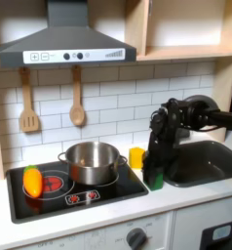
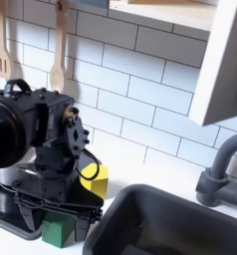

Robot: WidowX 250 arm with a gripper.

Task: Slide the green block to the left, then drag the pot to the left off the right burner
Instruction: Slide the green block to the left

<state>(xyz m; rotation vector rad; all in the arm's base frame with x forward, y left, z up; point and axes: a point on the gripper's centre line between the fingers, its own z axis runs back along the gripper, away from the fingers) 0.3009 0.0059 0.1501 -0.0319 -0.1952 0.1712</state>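
Note:
The green block (image 1: pixel 155 180) (image 2: pixel 59 232) rests on the white counter just off the cooktop's right edge, between cooktop and sink. My gripper (image 1: pixel 154 174) (image 2: pixel 59 223) is lowered over it from above, with the fingers open on both of its sides. The steel pot (image 1: pixel 92 161) stands on the cooktop's right burner, to the block's left in the first exterior view. In the second exterior view a sliver of the pot (image 2: pixel 0 176) shows behind the arm at the left edge.
A small yellow object (image 1: pixel 136 156) (image 2: pixel 94 177) stands just behind the block. An orange-yellow piece (image 1: pixel 32 181) lies on the left burner. The dark sink (image 1: pixel 204 163) (image 2: pixel 165 224) and a grey faucet (image 2: pixel 223 176) are to the right in both exterior views. Wooden utensils (image 1: pixel 77 101) hang on the tiled wall.

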